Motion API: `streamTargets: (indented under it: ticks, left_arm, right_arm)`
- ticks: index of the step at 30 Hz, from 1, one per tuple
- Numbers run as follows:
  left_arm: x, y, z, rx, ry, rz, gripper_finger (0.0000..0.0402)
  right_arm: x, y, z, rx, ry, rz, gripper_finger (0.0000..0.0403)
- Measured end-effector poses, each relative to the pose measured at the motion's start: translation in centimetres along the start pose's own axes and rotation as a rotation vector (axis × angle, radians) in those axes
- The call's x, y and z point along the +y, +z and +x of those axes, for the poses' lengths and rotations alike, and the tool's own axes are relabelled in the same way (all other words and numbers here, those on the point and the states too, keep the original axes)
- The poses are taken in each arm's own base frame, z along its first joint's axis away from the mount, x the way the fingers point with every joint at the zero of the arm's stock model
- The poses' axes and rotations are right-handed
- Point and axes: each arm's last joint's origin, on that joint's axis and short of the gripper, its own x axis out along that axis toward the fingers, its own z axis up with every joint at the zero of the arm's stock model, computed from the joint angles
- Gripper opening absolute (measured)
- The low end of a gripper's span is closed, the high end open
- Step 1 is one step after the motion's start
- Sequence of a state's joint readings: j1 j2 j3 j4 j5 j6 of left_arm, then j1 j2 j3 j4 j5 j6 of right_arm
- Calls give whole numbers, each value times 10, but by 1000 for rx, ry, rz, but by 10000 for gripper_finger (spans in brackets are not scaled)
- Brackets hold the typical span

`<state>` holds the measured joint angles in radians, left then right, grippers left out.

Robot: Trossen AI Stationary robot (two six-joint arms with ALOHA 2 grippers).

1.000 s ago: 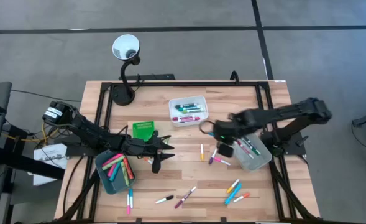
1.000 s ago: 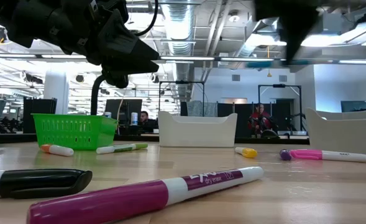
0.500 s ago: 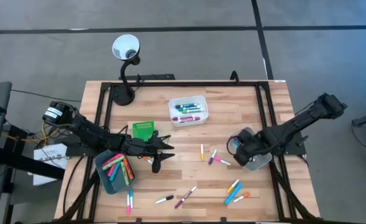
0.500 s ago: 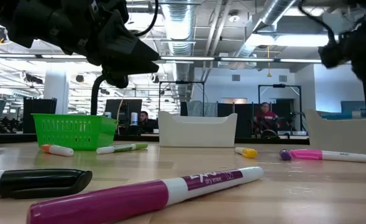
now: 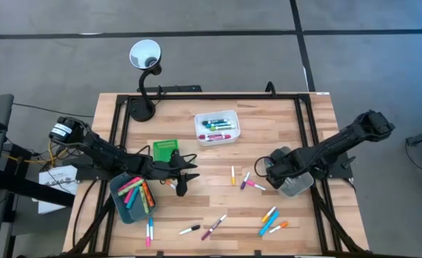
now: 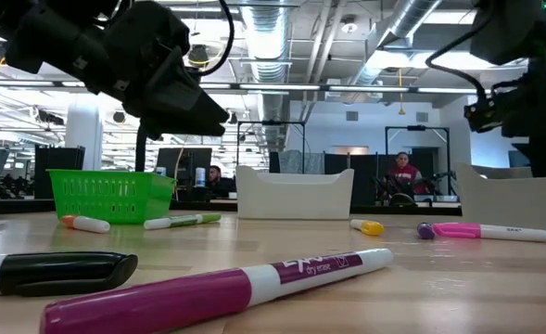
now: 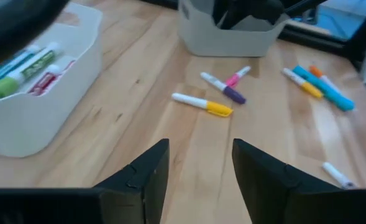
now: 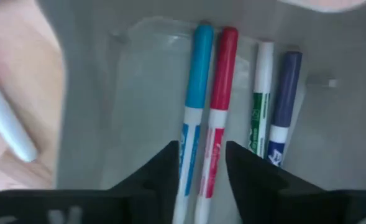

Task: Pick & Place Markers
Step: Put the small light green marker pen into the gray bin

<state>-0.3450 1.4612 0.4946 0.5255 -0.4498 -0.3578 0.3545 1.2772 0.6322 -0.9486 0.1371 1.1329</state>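
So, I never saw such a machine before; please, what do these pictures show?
Two robot arms work at a wooden table, sorting markers into trays. One camera looks down from above, one sits at table height, one rides on each wrist. The left pincer is open and empty over the table's middle. The right pincer is open over the clear grey tray; its wrist camera shows four markers lying inside, none held. More markers lie loose on the wood.
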Motion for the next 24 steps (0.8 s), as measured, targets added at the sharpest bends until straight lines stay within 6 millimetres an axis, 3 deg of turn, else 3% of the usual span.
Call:
streamTargets:
  ticks: [4,8,12,15,18,24]
  left_arm:
    - [2,-4,0,26,46,-57,180]
    - [6,-8,6,50,84,-86,178]
    - [19,9,17,134,156,-83,175]
    - [32,25,25,301,174,-115,175]
    - [45,29,27,447,222,-165,174]
    - [52,20,31,520,259,-158,160]
  right_arm:
    - [3,7,-11,3,6,8,155]
    - [13,18,-45,-41,36,-89,159]
    - [23,31,-85,-222,53,-156,150]
    - [33,37,-105,-427,52,-210,141]
    - [43,40,-109,-639,37,-253,133]
    - [65,50,-95,-880,149,-370,122]
